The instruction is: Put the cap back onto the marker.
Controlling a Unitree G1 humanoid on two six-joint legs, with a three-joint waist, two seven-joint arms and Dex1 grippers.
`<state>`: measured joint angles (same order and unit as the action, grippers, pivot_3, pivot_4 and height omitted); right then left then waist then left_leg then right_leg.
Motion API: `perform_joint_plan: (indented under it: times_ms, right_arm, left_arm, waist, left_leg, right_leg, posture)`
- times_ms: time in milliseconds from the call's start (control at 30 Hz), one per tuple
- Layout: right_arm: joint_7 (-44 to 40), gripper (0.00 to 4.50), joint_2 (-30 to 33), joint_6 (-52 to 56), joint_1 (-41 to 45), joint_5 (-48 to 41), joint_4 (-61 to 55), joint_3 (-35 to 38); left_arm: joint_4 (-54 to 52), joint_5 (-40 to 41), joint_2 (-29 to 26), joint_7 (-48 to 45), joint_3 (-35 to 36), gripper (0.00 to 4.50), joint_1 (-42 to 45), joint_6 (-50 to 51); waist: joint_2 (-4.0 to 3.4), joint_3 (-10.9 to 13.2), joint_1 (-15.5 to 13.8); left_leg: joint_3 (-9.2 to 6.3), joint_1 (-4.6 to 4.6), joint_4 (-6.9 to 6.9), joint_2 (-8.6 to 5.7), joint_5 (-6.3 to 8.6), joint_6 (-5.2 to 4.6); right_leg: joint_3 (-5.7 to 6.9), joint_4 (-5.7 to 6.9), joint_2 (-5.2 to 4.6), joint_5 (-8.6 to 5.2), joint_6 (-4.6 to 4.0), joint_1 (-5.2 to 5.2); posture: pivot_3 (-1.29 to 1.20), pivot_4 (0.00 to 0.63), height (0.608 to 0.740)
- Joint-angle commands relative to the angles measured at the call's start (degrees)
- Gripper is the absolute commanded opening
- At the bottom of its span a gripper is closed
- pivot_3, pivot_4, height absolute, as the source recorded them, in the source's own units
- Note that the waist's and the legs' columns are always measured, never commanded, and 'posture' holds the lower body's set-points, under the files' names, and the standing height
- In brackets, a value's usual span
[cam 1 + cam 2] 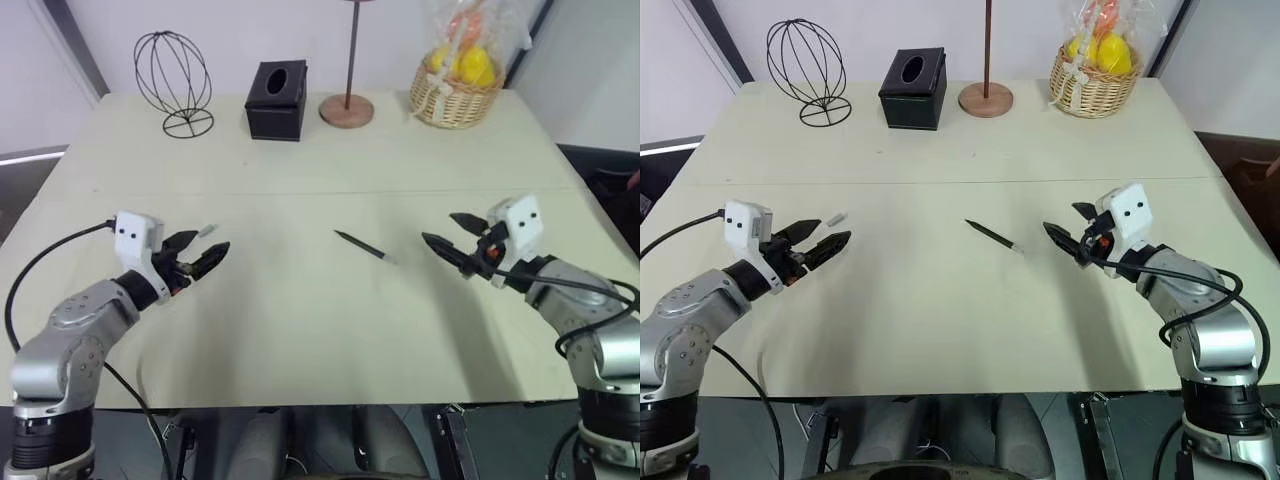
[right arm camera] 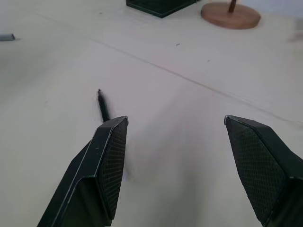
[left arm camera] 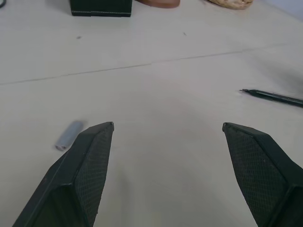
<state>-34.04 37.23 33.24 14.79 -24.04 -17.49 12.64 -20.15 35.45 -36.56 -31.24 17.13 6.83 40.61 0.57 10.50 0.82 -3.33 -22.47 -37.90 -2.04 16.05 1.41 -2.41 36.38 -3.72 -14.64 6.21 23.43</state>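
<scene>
The marker [image 1: 362, 246], a thin black stick, lies slantwise on the pale table near its middle, also seen in the right wrist view [image 2: 102, 106]. The cap [image 1: 207, 230], a tiny pale grey cylinder, lies on the table at the left, just beyond my left gripper's fingertips and apart from them [image 3: 69, 135]. My left gripper [image 1: 212, 243] hovers open above the table with nothing between its fingers. At the right, my right gripper [image 1: 438, 227] is open and empty too, pointing toward the marker from a short way off.
Along the table's far edge stand a black wire globe [image 1: 173, 80], a black tissue box [image 1: 277, 100], a wooden pole on a round base [image 1: 347, 108] and a wicker basket [image 1: 458, 100] of wrapped fruit. A seam crosses the tabletop.
</scene>
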Motion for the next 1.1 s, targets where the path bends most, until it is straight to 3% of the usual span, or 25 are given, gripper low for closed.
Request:
perform_joint_plan:
  times_ms: [33, 300, 567, 733, 1100]
  right_arm:
    - [-0.66, 3.34, 1.82, -1.54, 4.14, 0.22, -0.08, 0.87]
    - [-5.35, 3.34, 2.81, -2.35, 6.80, 0.68, 2.44, -3.29]
    - [-14.69, 3.34, 2.61, -11.79, 10.57, 7.05, 11.38, -14.17]
    - [-20.99, 3.34, 1.31, -19.20, 16.08, 10.30, 21.74, -18.77]
    - [-24.80, 3.34, -5.12, -23.41, 21.11, 8.88, 37.14, -16.49]
  left_arm:
    - [-0.18, 1.27, -3.45, -4.35, 0.76, 3.85, 3.50, -0.55]
    - [0.94, 1.79, -11.21, -10.84, -0.56, 3.85, 10.78, 1.48]
    - [0.70, 0.26, -14.75, -18.09, -2.10, 3.85, 5.35, -0.64]
    - [0.73, 3.37, -14.64, -19.93, 0.81, 3.85, 5.15, 0.82]
    - [-2.36, 9.18, -12.50, -16.23, 4.06, 3.85, 5.48, 3.94]
  waist:
    - [0.00, 0.00, -0.04]
    - [-0.01, 0.01, -0.05]
    - [-0.04, 0.05, 0.28]
    - [-0.02, 0.07, 0.01]
    - [-0.04, 0.11, 0.13]
  left_leg:
    - [-0.01, 0.00, 0.00, 0.00, 0.00, 0.00]
    - [0.01, -0.04, 0.01, -0.01, 0.04, -0.07]
    - [0.03, -0.02, 0.08, 0.02, 0.05, -0.08]
    - [0.03, -0.02, 0.07, 0.01, 0.05, -0.08]
    - [0.01, -0.03, 0.10, -0.01, 0.04, -0.06]
  right_leg:
    - [0.01, 0.00, 0.01, 0.00, 0.00, 0.00]
    - [0.06, -0.07, -0.03, 0.01, 0.01, -0.01]
    - [0.05, -0.07, -0.01, 0.01, 0.01, 0.04]
    - [0.06, -0.07, -0.04, 0.01, 0.02, 0.02]
    - [0.05, -0.08, -0.08, 0.02, 0.02, 0.05]
  posture:
    - [0.00, 0.150, 0.740]
    - [0.00, 0.150, 0.740]
    - [0.00, 0.150, 0.740]
    - [0.00, 0.150, 0.740]
    - [0.00, 0.150, 0.740]
